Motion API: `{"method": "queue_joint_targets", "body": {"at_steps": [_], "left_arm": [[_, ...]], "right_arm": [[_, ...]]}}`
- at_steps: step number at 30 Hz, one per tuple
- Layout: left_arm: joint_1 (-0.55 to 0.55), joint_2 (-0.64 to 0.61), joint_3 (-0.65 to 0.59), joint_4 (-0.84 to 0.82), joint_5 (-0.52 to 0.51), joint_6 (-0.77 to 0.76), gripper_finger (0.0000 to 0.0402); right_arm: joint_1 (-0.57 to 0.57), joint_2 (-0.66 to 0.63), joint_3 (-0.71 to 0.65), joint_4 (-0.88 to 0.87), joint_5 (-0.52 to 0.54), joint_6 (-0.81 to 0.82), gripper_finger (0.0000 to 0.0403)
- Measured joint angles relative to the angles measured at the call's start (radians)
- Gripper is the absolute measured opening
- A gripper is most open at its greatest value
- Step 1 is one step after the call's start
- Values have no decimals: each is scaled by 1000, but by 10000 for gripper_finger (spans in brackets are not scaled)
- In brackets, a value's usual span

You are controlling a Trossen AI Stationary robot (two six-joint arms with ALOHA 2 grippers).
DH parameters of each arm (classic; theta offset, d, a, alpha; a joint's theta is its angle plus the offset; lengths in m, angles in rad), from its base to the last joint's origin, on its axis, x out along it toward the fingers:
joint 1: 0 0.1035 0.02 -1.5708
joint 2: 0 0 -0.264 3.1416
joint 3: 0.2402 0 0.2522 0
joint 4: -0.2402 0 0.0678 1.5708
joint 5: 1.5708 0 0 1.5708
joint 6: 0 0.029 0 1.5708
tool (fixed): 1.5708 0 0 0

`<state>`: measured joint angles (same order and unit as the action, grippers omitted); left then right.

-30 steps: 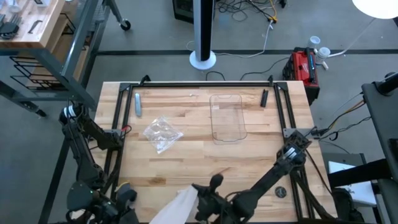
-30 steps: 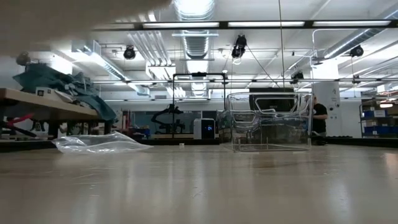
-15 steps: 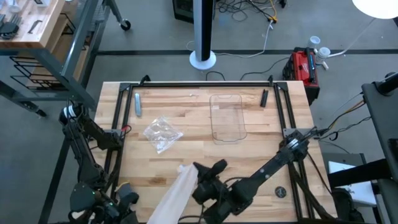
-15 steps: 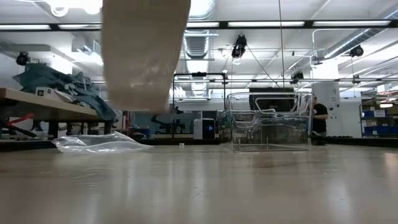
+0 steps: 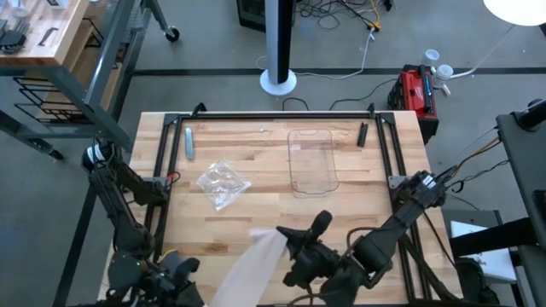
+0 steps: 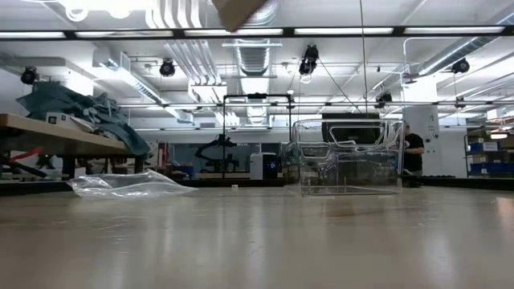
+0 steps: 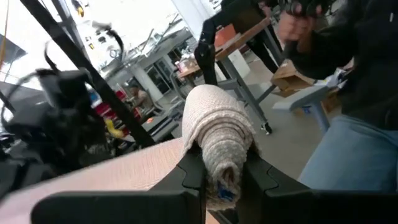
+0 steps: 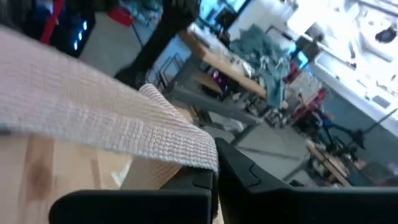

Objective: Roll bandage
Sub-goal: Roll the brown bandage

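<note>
Both claws clamp the bandage (image 5: 256, 260): left claw (image 7: 222, 177) its roll, right claw (image 8: 214, 169) its end.

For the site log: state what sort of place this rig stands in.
Probably a robotics lab or workshop. The low view shows exposed ceiling ducts and strip lights over workbenches; the high view shows a wooden table on a concrete floor with loose cables.

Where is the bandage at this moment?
The bandage is stretched in the air over the table's near edge, its rolled end pinched in the left gripper and its free end in the right gripper, nearer than the plastic wrapper.
</note>
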<state>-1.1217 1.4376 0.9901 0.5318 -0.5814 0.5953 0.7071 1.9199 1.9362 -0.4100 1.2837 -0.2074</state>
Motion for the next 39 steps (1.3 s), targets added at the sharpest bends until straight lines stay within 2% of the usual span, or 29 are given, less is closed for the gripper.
{"method": "queue_joint_targets", "body": {"at_steps": [3, 7, 10, 18, 25, 30, 34, 39], "left_arm": [[36, 0, -3, -16, 13, -50, 35], [86, 0, -5, -91, 0, -133, 35], [111, 0, -5, -136, -64, -195, 35], [171, 0, -5, -262, -267, -360, 35], [193, 2, -32, -269, -542, -402, 35], [195, 2, -81, -266, -697, -439, 35], [195, 3, -95, -262, -758, -475, 35], [195, 3, -83, -230, -790, -448, 35]], "right_arm": [[-14, -7, 0, 262, -36, -264, 0], [-17, -12, 0, 629, -169, -578, 0], [5, -23, 32, 693, -208, -679, 0], [50, -17, 124, 613, -249, -637, 0], [68, 15, 131, 599, -343, -543, 0], [97, 46, 131, 594, -353, -502, 0], [122, 88, 131, 594, -358, -432, 0], [137, 169, 131, 566, -368, -329, 0]]}}
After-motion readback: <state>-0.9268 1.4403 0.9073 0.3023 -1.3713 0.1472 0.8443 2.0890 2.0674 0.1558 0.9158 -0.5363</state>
